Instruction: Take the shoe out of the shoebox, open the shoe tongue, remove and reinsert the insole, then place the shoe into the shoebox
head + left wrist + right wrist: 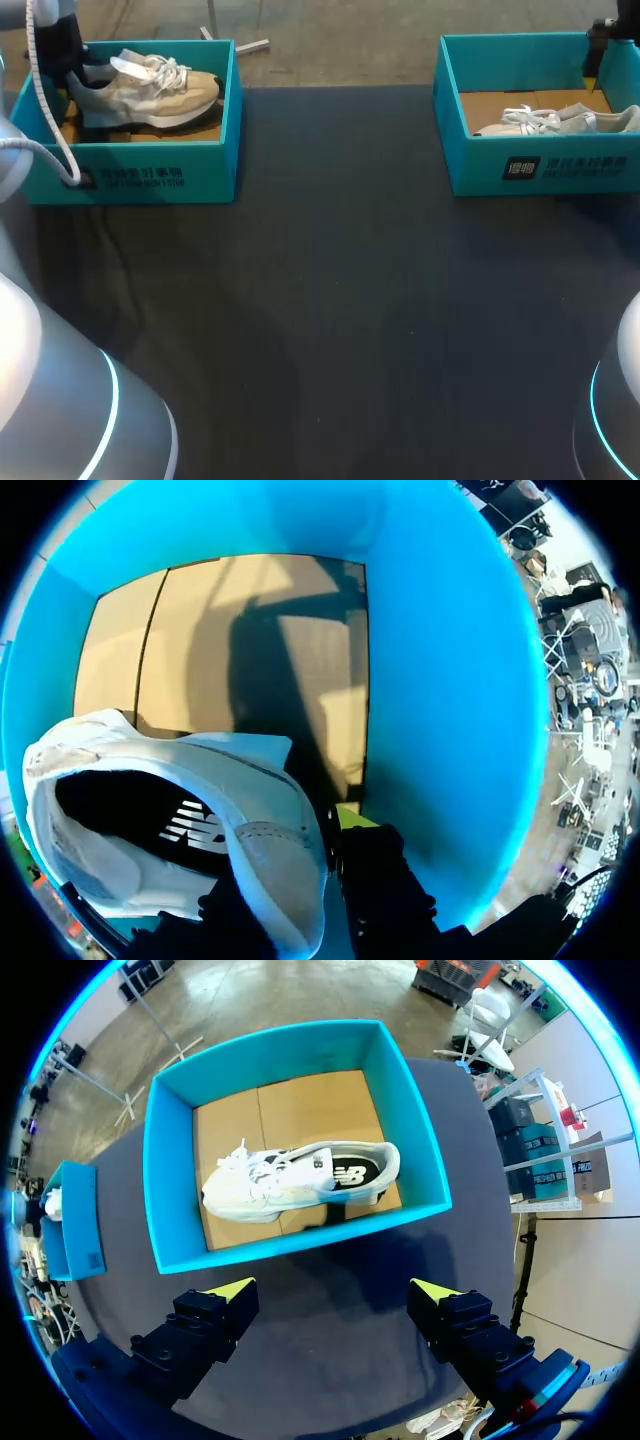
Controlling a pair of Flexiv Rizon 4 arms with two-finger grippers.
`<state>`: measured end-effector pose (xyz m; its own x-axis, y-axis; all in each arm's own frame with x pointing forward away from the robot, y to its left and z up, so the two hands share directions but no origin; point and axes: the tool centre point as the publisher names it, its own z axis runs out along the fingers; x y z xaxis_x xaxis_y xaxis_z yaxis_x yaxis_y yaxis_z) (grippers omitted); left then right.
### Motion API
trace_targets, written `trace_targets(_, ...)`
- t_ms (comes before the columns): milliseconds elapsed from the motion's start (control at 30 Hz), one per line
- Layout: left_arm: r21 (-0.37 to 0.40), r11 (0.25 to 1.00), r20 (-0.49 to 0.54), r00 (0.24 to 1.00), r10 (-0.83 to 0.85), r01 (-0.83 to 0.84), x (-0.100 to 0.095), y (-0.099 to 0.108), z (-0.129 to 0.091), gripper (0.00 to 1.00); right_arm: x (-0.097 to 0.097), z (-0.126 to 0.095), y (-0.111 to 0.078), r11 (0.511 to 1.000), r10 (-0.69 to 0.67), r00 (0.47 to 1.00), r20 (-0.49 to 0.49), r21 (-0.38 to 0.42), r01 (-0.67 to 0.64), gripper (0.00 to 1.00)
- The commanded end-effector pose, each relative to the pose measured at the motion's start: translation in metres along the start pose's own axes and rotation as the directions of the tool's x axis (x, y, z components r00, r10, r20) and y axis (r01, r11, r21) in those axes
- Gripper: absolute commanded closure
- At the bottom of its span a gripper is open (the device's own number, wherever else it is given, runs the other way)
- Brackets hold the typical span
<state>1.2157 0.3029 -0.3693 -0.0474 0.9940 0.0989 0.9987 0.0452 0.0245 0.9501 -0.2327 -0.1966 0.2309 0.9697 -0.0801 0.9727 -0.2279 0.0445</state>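
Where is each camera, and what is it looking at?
Head view: high behind the robot, looking down on the table; shows left gripper in the left shoebox, right gripper above the right shoebox.
Left wrist view: on the left arm, inside the left shoebox, beside the left shoe; its own gripper shows.
Right wrist view: on the right arm, looking down into the right shoebox at the right shoe; its open gripper shows.
Shared: head and right wrist views both show the right shoe.

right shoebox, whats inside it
The right shoebox holds one white shoe resting on its brown cardboard floor. Nothing else shows inside. The floor beneath the shoe is covered, so anything under it can't be seen.
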Motion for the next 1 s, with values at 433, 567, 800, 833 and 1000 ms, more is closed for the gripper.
trace_targets(433,-0.013,1.000,0.040,0.999,0.024,-0.023,0.014,0.002,-0.085,1.00,0.000,0.000,0.000,1.000,0.001,1.000,0.000,-0.001,-0.001,0.00)
trace_targets(567,-0.032,0.999,0.042,0.999,0.024,-0.023,0.016,-0.001,-0.107,1.00,0.000,0.000,0.000,1.000,0.001,1.000,0.000,-0.001,-0.001,0.00)
trace_targets(800,-0.071,0.997,0.021,1.000,0.023,-0.022,0.026,-0.007,-0.140,1.00,0.000,0.000,0.000,1.000,0.001,1.000,0.000,-0.001,-0.001,0.00)
trace_targets(833,-0.074,0.997,0.012,1.000,0.021,-0.020,0.027,-0.007,-0.144,1.00,0.000,0.000,0.000,1.000,0.001,1.000,0.000,-0.001,-0.001,0.00)
trace_targets(1000,-0.079,0.997,0.002,1.000,0.008,-0.008,0.035,-0.010,-0.160,1.00,0.000,0.000,0.000,1.000,0.001,1.000,0.000,-0.001,-0.001,0.00)
